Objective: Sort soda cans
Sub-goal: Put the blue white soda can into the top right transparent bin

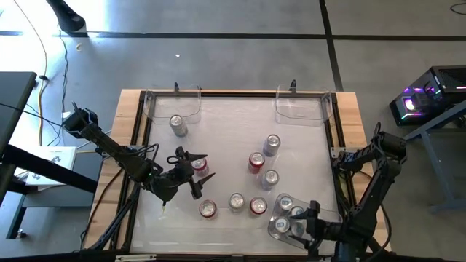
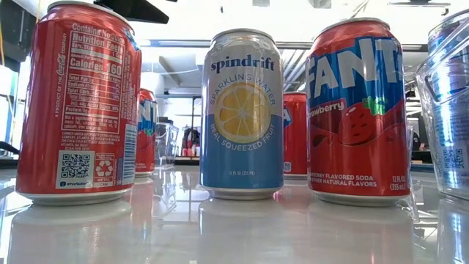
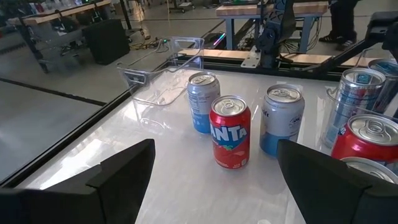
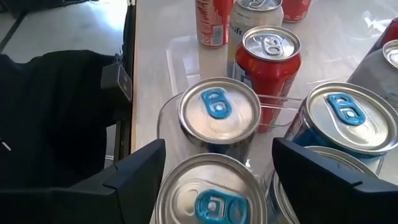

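Several soda cans stand upright on the white table. A silver one [image 1: 178, 125] is by the far left bin [image 1: 173, 104]. A red Fanta can [image 3: 230, 130] stands between two pale blue ones [image 3: 202, 99] [image 3: 281, 118]. Three more [image 1: 208, 209] [image 1: 237, 201] [image 1: 258, 206] line the near side. My left gripper [image 1: 195, 173] [image 3: 216, 177] hangs open over a red can [image 1: 199, 166]; nothing shows between its fingers. My right gripper [image 1: 312, 218] [image 4: 217, 146] is open over the near right bin [image 1: 285, 200], its fingers on either side of a blue-tabbed can [image 4: 211, 199]. My right gripper comes slanting down from the right side, one finger [image 4: 140, 174] at each side of the top rim [image 4: 163, 186] of the nearest can in the bin. That can stands upright among the others. Whether the fingers touch it, I cannot tell.
An empty clear bin [image 1: 302, 105] sits at the far right corner. The near right bin holds several blue-tabbed cans [image 4: 219, 112] [image 4: 345, 118] packed close, and a red can [image 4: 268, 53] stands just beyond its wall. A black frame [image 1: 138, 145] edges the table. Bare table lies at centre left.
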